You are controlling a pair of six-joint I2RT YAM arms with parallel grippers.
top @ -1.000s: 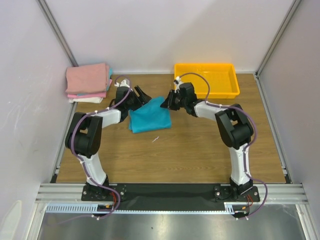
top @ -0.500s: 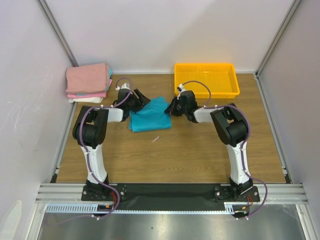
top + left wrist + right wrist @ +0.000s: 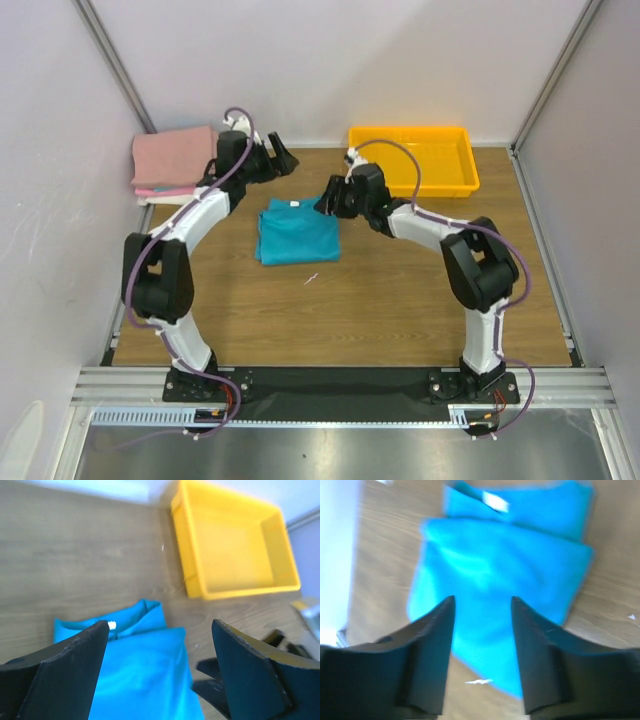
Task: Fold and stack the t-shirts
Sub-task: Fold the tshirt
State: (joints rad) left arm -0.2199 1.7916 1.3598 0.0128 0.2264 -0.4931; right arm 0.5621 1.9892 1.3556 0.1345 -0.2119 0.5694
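Left jaws are spread wide, hanging in the air with nothing between them, not a thread of cloth! Right jaws are parted too, at a more modest gap, and they're empty. The view past them is blurred, but their tips are clear of the cloth. Directly under the right jaws, and below and just ahead of the left ones, lies the teal t-shirt (image 3: pixel 297 232) (image 3: pixel 140 670) (image 3: pixel 505 580). It's flat on the tabletop (image 3: pixel 380 300), folded into a compact, roughly square packet, with its white neck label (image 3: pixel 112 625) (image 3: pixel 495 501) showing at the collar edge on top. That fold looks done to my eye: edges fairly tidy, one corner a touch uneven. Behind the left jaws, back along their arm and well apart from the teal packet, sits the stack of folded pink t-shirts (image 3: pixel 172 160). There's a white t-shirt (image 3: pixel 165 199) at the bottom, and the whole pile is tucked into the tabletop's far corner. Out beyond the right jaws is the yellow tray (image 3: pixel 412 131) (image 3: pixel 180 535), with nothing visible inside. So where are we? Folding appears finished for every shirt in sight. What's left, by my reckoning, is the last leg: lift the teal packet without springing it open and land it square on the pink pile. Both sets of jaws are free for the job.
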